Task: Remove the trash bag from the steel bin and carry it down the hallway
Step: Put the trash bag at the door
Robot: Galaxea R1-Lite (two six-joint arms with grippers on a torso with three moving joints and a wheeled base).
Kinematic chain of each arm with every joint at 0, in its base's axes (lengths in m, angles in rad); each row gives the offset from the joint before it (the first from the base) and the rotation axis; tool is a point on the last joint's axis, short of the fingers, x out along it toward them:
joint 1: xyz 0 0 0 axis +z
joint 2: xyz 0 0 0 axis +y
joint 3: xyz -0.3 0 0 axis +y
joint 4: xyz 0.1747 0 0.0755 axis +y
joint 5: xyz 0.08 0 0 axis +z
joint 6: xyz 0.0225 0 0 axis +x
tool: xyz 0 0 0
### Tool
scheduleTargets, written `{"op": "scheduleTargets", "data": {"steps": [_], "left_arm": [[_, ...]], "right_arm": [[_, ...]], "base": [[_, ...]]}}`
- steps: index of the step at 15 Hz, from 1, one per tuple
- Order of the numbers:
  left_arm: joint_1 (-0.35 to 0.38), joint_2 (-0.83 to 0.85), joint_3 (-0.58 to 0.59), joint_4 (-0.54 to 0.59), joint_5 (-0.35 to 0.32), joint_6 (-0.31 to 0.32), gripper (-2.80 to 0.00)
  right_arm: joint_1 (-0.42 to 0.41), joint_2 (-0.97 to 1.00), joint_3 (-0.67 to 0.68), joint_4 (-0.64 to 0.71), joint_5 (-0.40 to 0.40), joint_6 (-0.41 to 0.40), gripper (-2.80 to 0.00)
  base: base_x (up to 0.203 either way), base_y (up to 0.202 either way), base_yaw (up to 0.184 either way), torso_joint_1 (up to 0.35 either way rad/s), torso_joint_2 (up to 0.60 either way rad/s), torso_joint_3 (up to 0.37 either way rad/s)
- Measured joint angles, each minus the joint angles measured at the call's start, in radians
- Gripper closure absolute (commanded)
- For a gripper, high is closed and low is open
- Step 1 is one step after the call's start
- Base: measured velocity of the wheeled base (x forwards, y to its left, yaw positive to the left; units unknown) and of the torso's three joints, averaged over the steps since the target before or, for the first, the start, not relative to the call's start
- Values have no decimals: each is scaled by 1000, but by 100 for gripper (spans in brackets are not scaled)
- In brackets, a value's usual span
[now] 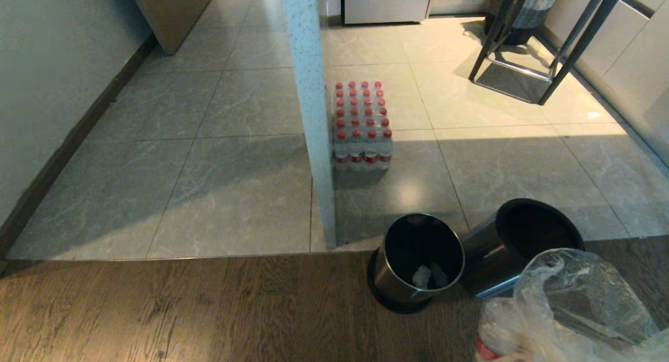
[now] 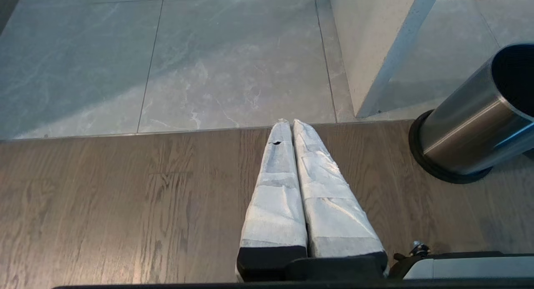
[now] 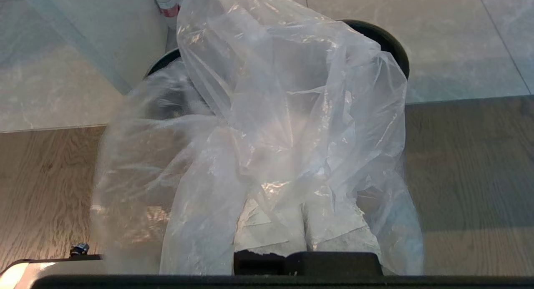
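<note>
While the clear trash bag (image 1: 569, 304) hangs bunched at the lower right of the head view, above the wooden floor (image 1: 209, 310), the right gripper (image 3: 302, 214) has its jaws clenched on the plastic; in the right wrist view the film drapes over both white-wrapped fingers (image 3: 267, 226) and spreads out ahead of them. Something red shows through the bag's bottom edge in the head view. Two steel bins stand side by side where the wood meets the grey tiles. One steel bin (image 1: 418, 260), with a black base ring, has a few pale scraps lying inside it. Just to its right, close against it, is a second bin (image 1: 522, 242) whose inside looks dark. A white speckled post (image 1: 311, 106) rises beside the first bin, and behind the post sits a wrapped pack of red-capped bottles (image 1: 362, 124). Dark stool legs (image 1: 528, 48) stand further back on the tiles. The left gripper (image 2: 290, 123) hovers over the wood with its jaws pressed together on nothing, with a steel bin off to one side in its wrist view
</note>
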Motion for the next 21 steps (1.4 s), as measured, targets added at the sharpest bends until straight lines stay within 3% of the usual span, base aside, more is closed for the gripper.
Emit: {"op": "scheduleTargets", "data": {"steps": [21], "left_arm": [[0,0,0,0,0,4,0]], "right_arm": [[0,1,0,0,0,0,0]], "base": [[0,0,0,2,1,197]]}}
